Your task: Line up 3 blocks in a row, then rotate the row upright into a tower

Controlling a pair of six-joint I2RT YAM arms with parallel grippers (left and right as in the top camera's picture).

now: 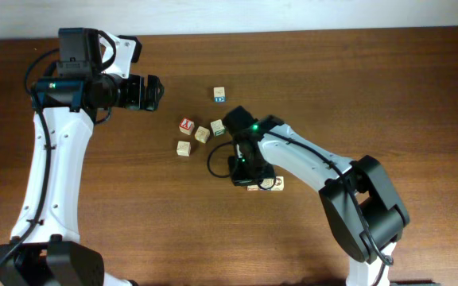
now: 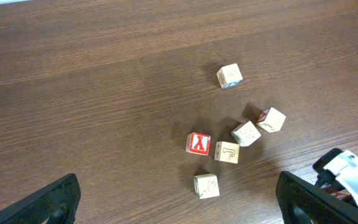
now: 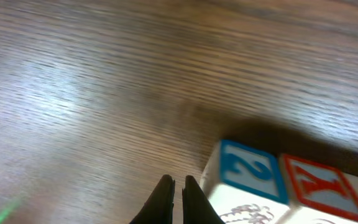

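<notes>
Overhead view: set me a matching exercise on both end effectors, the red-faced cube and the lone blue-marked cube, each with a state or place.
1. left end effector
2. right end effector
3. blue-marked cube
4. red-faced cube

A. close beside other cubes
B. shut
C. standing apart from the cluster
D. open wide

Pairs: 1-D, 2-B, 3-C, 4-A

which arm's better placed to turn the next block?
Right, probably. The right pincer is shut and down low, right beside the block with a blue 2. The left pincer is open but sits off to the side of the loose cluster of blocks.
</notes>
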